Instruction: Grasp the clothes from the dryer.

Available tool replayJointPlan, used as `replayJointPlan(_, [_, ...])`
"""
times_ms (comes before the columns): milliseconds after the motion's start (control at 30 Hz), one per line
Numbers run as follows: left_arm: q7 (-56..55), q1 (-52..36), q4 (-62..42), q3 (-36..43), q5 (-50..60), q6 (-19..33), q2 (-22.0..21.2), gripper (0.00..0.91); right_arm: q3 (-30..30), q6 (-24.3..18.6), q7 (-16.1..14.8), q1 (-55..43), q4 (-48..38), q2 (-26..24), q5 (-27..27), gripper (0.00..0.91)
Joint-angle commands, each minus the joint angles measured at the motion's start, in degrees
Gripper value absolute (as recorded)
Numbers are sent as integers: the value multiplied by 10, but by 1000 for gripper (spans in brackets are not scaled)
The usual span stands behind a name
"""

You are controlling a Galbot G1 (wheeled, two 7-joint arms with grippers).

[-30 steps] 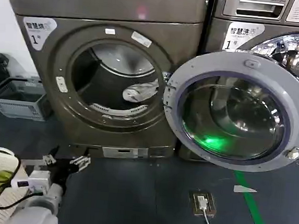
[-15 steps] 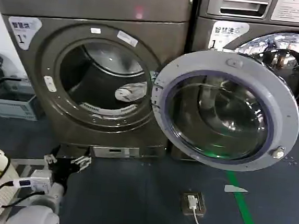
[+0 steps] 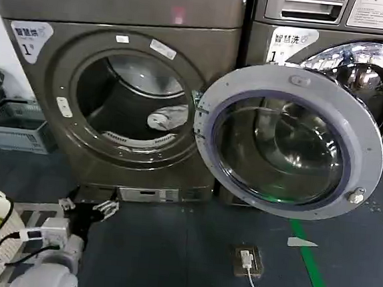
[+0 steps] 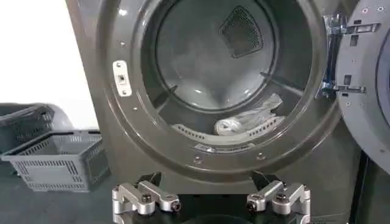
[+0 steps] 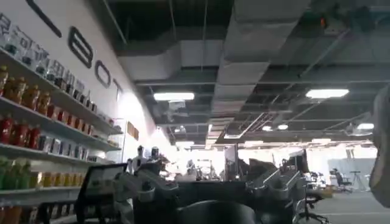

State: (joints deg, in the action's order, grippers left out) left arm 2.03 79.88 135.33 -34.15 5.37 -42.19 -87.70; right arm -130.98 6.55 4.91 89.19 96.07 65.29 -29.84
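Open porthole of the dryer (image 3: 47, 104), door (image 3: 289, 142) swung aside, bare floor (image 3: 169, 249) before it.

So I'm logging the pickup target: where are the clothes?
The clothes lie inside the dryer, at the drum's lower right in the head view, near the door hinge.

Pale clothes (image 3: 167, 118) inside open dryer (image 3: 110, 156)

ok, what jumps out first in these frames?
The dryer stands with its grey-rimmed glass door swung wide to the right, covering part of the neighbouring machine. Inside the drum the clothes lie low, toward the hinge side. The left gripper is open, low before the dryer.
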Motion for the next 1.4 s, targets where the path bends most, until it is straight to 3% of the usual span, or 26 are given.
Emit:
replayJointPlan(33, [2,2,6,1,0,-28,0,907,-1,-17,2,0,-5,1,-5,907])
replayJointPlan(1400, [0,14,6,4,-3,-28,2,907,0,-14,5,5,2,7,-10,907])
